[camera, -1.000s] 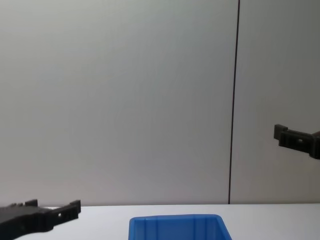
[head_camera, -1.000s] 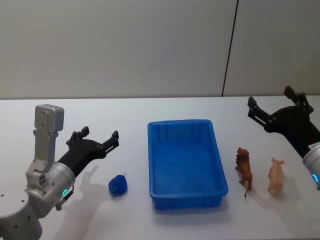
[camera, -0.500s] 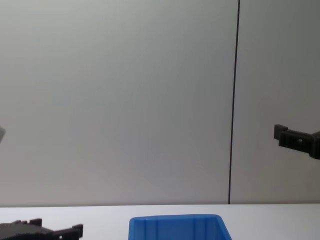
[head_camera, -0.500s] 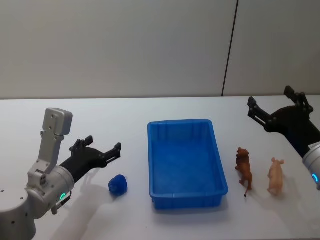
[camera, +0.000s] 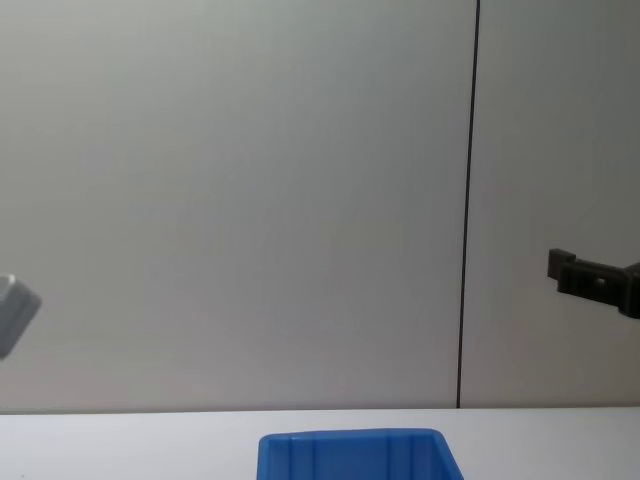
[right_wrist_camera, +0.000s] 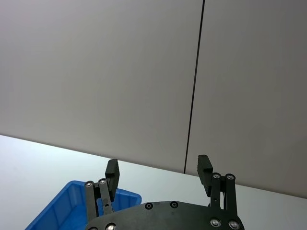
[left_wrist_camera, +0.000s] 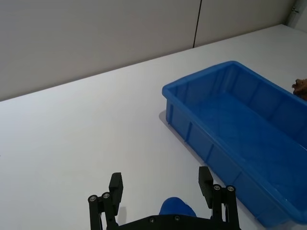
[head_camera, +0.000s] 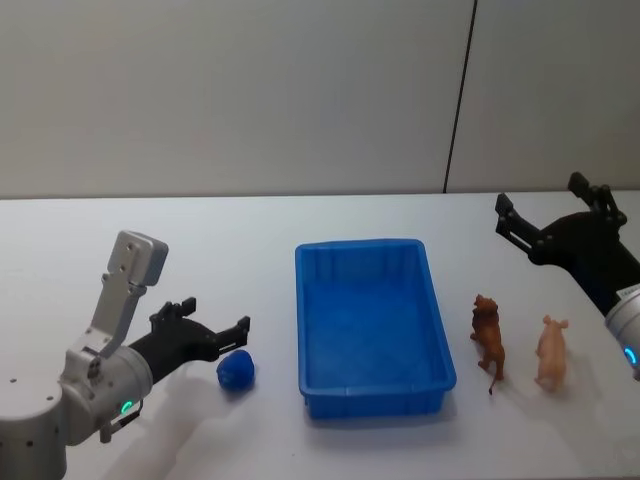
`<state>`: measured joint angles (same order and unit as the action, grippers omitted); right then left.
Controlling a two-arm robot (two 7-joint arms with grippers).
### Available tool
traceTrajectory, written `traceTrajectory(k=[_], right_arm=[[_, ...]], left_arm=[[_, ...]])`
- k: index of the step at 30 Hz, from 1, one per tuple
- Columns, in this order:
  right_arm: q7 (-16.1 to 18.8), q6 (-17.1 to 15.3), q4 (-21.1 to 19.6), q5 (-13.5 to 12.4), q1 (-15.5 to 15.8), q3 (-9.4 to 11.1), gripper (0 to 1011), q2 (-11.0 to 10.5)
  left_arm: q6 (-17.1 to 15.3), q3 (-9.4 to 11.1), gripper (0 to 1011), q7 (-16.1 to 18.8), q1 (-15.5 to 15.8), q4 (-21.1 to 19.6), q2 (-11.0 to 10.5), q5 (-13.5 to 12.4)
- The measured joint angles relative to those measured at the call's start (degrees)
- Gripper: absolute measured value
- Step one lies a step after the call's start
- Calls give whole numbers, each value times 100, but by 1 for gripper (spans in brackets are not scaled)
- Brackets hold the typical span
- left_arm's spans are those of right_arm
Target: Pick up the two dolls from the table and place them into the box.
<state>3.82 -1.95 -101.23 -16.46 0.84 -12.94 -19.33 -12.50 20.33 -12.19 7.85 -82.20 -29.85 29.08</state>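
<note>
Reaching for the first doll is the step I judge to be in hand. My left hand (head_camera: 214,318) hangs low over the bench (head_camera: 200,240), its fingers spread wide with nothing in them. The small blue doll (head_camera: 236,371) lies on the bench just beside its fingertips, to the left of the box (head_camera: 360,244). In the left wrist view the doll (left_wrist_camera: 175,207) sits between the two fingers, close in toward the palm, though I cannot tell whether anything touches it yet.

The box is bare inside, so none of the placing is done. Next I would settle the hand down around the doll and close gently, since it is a rounded little lump that could squirt out sideways. Then I would lift it high enough to clear the thick rim before carrying it over and letting go.

My right hand (head_camera: 540,195) is parked, raised at the far right of the bench, also wide and holding nothing. A brown lion (head_camera: 489,337) stands near the right wall of the box, and a pale pig (head_camera: 551,352) stands just beside it. They are apart, and neither is touched.

The bench is a plain, smooth white top with no marks, so the dolls may slide if I nudge them. Behind it runs a pale grey wall (head_camera: 250,100), split by one dark upright seam (head_camera: 458,100)
</note>
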Motion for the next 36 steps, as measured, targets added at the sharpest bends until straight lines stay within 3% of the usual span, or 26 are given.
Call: traceTrajectory(k=[28,36], right_arm=[[0,0,0,0,0,0,1001,0],[0,0,0,0,0,0,1001,0]], left_arm=[[-288,184,999,-187,7,412,178,-263],[-346,225,858,-204,30,510,230,-351]])
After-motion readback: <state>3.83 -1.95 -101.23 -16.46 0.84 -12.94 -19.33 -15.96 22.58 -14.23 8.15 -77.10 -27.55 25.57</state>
